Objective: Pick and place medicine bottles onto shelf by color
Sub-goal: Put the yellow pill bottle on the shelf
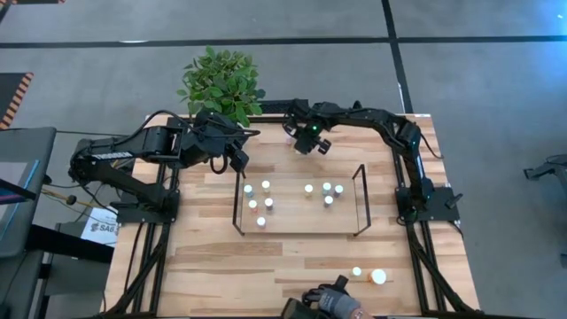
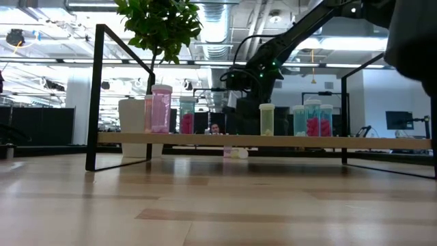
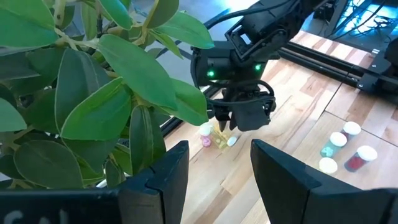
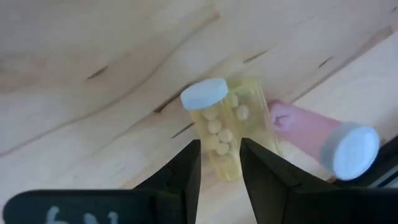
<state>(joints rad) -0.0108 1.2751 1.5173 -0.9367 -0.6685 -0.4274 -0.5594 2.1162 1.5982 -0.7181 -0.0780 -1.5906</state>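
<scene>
- The right gripper [image 4: 217, 171] hangs over the table's far edge, behind the shelf [image 1: 297, 223], its jaws open just above a yellow bottle [image 4: 224, 134] lying on its side.
- A pink bottle [image 4: 323, 138], standing upright, touches the yellow one.
- The yellow bottle looks like light, stiff, smooth plastic filled with loose pills. It will probably roll and slip, so the best hold is judged to be across the middle of the body, not on the white cap.
- The left gripper [image 3: 214, 177] waits by the plant [image 1: 221, 81], with its jaws open and empty.
- Count, from the high view: nine bottles stand on the shelf, five at its left and four at its right; two are behind it; two more caps [image 1: 368, 275] show near the table's front edge, beside a person's hand [image 1: 335, 299].
</scene>
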